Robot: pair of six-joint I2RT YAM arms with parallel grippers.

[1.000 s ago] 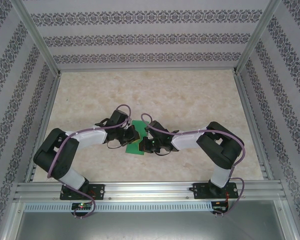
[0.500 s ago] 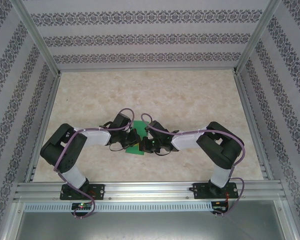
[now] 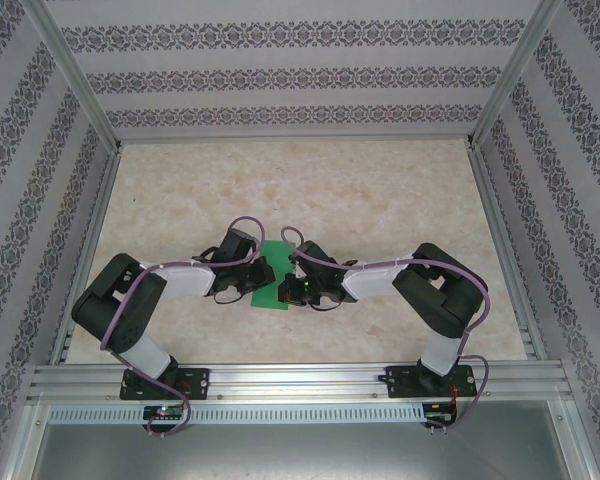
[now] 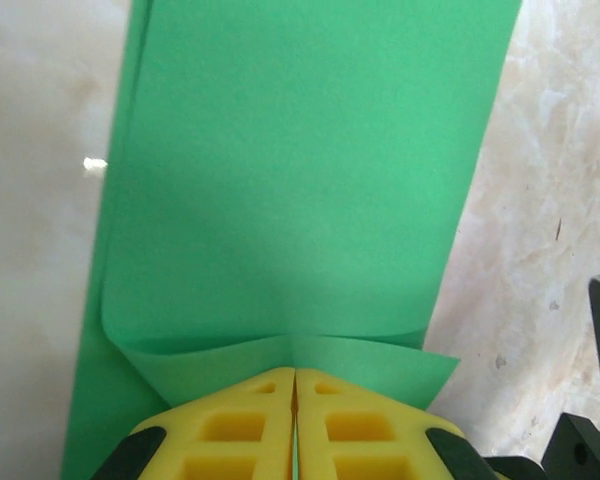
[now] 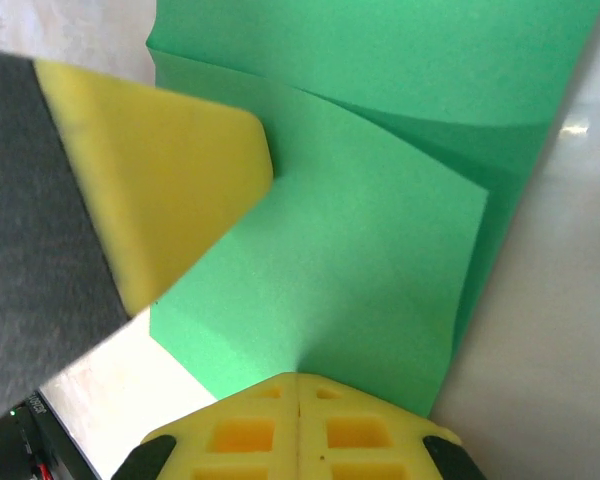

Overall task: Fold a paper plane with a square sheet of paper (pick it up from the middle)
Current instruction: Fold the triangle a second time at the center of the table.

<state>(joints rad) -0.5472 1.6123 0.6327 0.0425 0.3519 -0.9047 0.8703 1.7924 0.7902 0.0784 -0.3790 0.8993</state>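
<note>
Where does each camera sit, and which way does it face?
Top external: above and behind the bases, looking down on the table; both arms show, left hand and right hand meeting at the green sheet.
Left wrist: on the left arm, facing along its shut fingers onto the sheet.
Right wrist: on the right arm, same aim; the left hand's finger crosses upper left.
Shared: the sheet.
</note>
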